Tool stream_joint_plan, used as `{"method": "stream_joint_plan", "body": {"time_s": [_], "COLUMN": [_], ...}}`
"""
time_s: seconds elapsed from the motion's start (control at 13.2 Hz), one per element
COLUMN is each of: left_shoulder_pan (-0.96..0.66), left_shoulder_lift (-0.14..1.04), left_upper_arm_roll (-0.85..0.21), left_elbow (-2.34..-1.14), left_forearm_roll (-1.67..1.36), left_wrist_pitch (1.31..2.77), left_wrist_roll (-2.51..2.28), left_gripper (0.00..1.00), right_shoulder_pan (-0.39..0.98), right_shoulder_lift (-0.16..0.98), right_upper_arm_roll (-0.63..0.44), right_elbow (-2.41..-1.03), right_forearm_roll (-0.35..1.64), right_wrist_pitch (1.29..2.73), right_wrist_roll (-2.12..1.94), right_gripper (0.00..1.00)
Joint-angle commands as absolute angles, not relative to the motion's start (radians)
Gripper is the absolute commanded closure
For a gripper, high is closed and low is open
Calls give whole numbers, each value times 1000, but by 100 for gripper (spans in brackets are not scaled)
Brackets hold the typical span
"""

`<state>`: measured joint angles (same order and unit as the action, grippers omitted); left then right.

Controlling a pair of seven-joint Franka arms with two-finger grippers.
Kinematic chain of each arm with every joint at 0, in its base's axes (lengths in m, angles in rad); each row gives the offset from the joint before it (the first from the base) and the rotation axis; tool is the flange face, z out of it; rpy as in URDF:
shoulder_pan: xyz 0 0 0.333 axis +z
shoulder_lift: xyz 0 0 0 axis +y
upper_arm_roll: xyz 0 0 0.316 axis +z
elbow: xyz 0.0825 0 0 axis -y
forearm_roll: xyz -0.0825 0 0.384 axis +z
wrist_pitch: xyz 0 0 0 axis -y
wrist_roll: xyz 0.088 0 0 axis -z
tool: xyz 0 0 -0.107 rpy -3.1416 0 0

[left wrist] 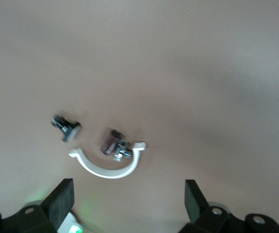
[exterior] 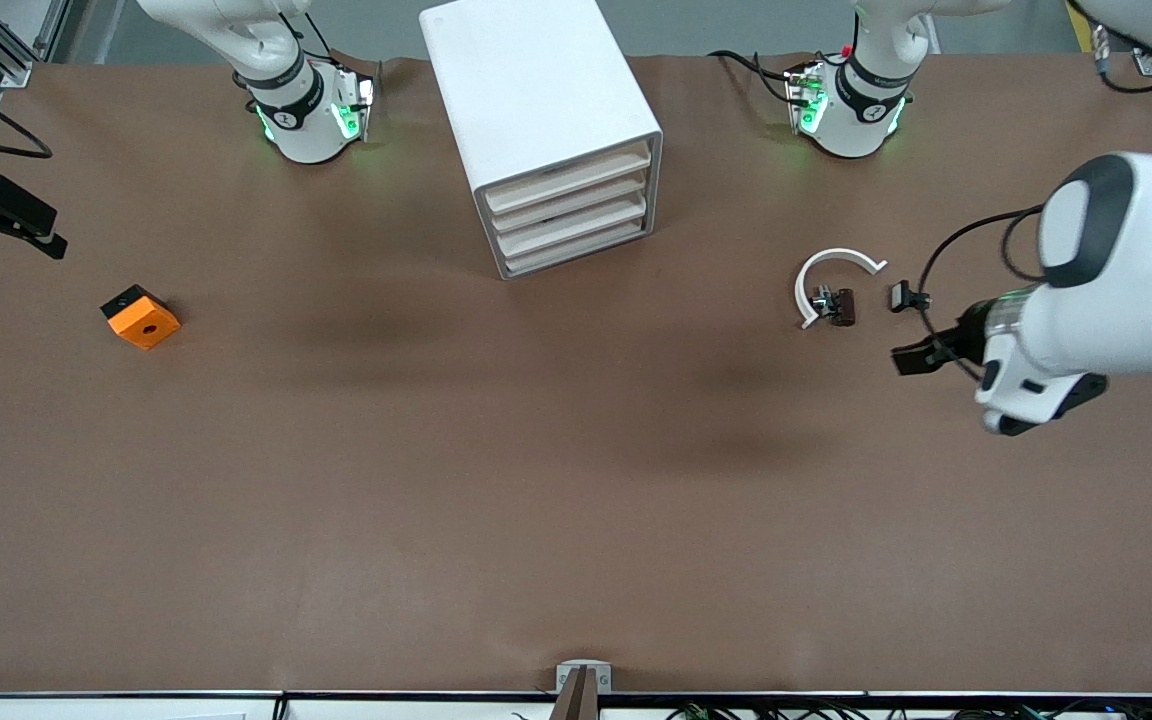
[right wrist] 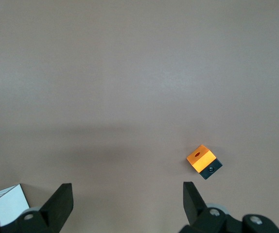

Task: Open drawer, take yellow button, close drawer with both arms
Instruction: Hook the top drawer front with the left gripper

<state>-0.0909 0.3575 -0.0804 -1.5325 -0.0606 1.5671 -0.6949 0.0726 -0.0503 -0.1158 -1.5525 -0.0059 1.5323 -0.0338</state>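
Note:
The white cabinet (exterior: 536, 90) stands at the middle of the table near the arms' bases. Its top drawer (exterior: 568, 181) is shut, as are the three below it. The button is not in view. My left gripper (exterior: 921, 355) is open and empty, up in the air toward the left arm's end of the table, beside a white curved piece (exterior: 831, 272). In the left wrist view the left gripper (left wrist: 129, 204) is over bare table beside that piece (left wrist: 108, 167). My right gripper (exterior: 41, 232) is open and empty at the right arm's end; its wrist view (right wrist: 127, 204) shows bare table under it.
An orange square block with a black hole (exterior: 141, 318) lies near the right gripper and shows in the right wrist view (right wrist: 203, 161). A small dark part (exterior: 836, 305) lies by the curved piece, a black clip (exterior: 904, 295) beside it. A corner of the cabinet (right wrist: 3, 206) shows too.

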Motion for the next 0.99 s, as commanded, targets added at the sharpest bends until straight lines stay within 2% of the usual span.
{"method": "stream_joint_plan", "body": {"time_s": [0.0, 0.23, 0.45, 0.91], "left_shoulder_pan": [-176, -313, -324, -491], "left_shoulder_lift": [451, 532, 584, 669], "left_upper_arm_roll": [-81, -80, -80, -84], "left_elbow": [-1470, -1468, -1474, -1473], "left_forearm_roll": [-87, -141, -364, -639], "left_wrist_pitch": [1555, 1555, 1531, 1447], "left_wrist_roll": [-950, -1254, -1521, -2037], "left_gripper": [0, 0, 0, 0], "right_shoulder_pan": [58, 58, 58, 58], "right_shoulder_lift": [-45, -46, -44, -44], "right_upper_arm_roll": [-104, -104, -104, -104], "right_elbow": [-1536, -1536, -1536, -1534], "right_forearm_roll": [-23, -23, -23, -23], "right_wrist_pitch": [1525, 1525, 1526, 1526], "right_wrist_roll": [-21, -21, -21, -20], "right_gripper": [0, 0, 0, 0]}}
